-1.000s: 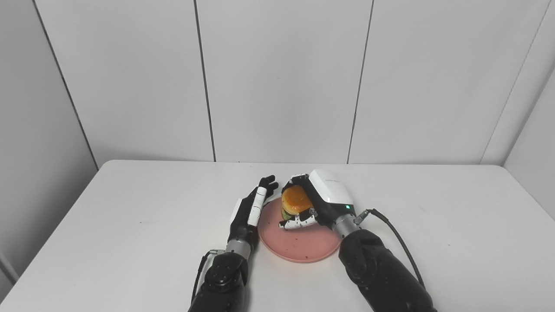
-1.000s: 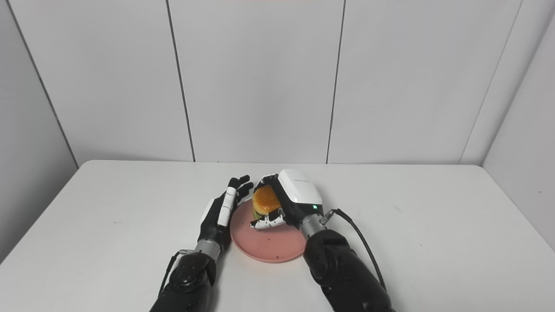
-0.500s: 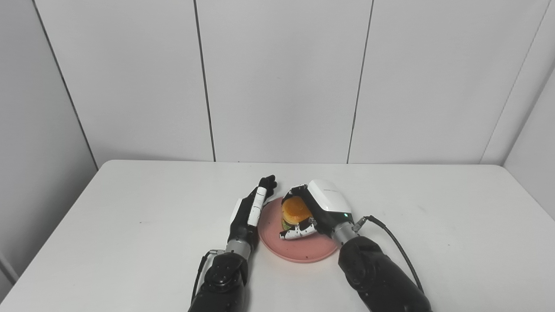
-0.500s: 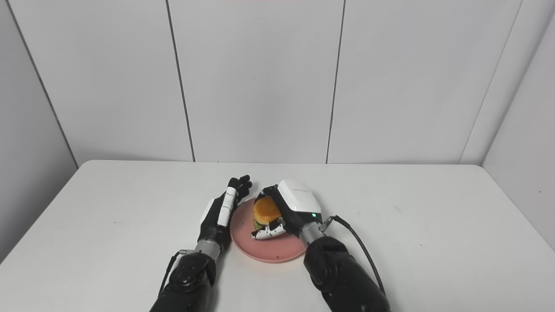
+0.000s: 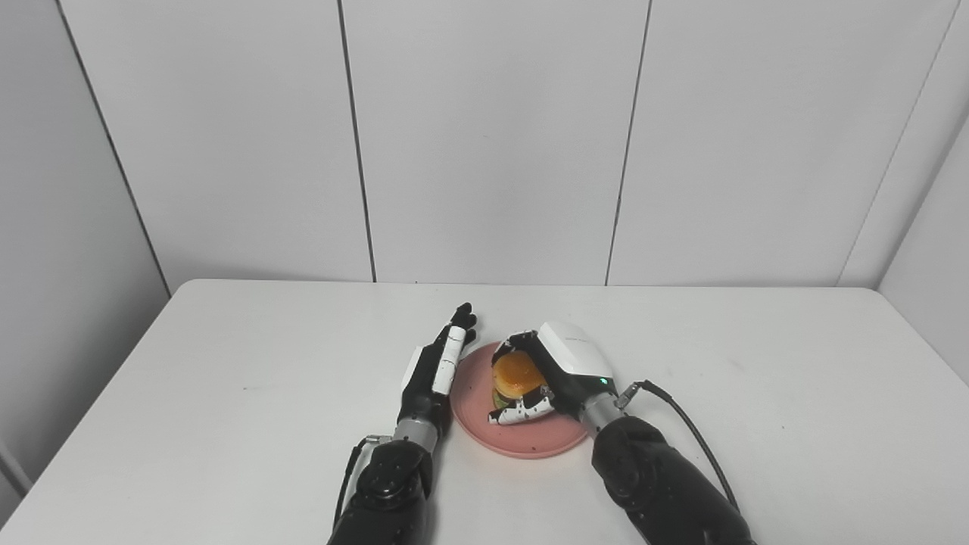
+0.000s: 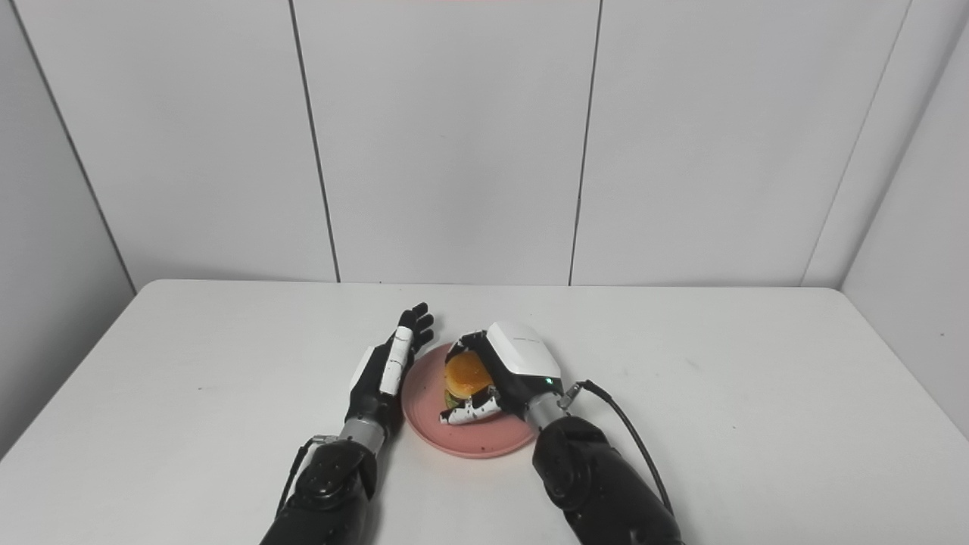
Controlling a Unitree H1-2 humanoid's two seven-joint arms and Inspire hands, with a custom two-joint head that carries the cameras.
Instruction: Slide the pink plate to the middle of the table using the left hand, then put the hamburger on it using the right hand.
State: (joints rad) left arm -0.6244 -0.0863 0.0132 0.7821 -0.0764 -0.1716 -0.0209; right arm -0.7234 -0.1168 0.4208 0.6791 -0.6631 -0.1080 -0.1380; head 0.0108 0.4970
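The pink plate (image 5: 522, 435) lay near the middle of the white desk (image 5: 227, 393), toward its near edge, between the two black forearms that came in from the bottom of the picture. The right hand (image 5: 556, 371) was over the plate with its fingers curled round the hamburger (image 5: 515, 376), the white back shell of the hand turned up and to the right, a small green light showing on it near the wrist. The white-tipped fingers (image 5: 522, 412) wrapped the near side of the hamburger low down, close to the plate's surface; whether the hamburger's underside touched the plate could not be told from either view. Its orange bun top showed between the fingers, with a darker greenish layer beneath. The left hand (image 6: 386, 367) stood on its edge just beside the plate's left rim, holding nothing, its fingers straight, slightly spread and pointing away toward the wall; whether it touched the rim could not be made out. A black cable (image 5: 689, 428) looped out from the right wrist and ran back along the forearm. Behind the desk rose a plain panelled wall (image 5: 484, 136) of pale grey.
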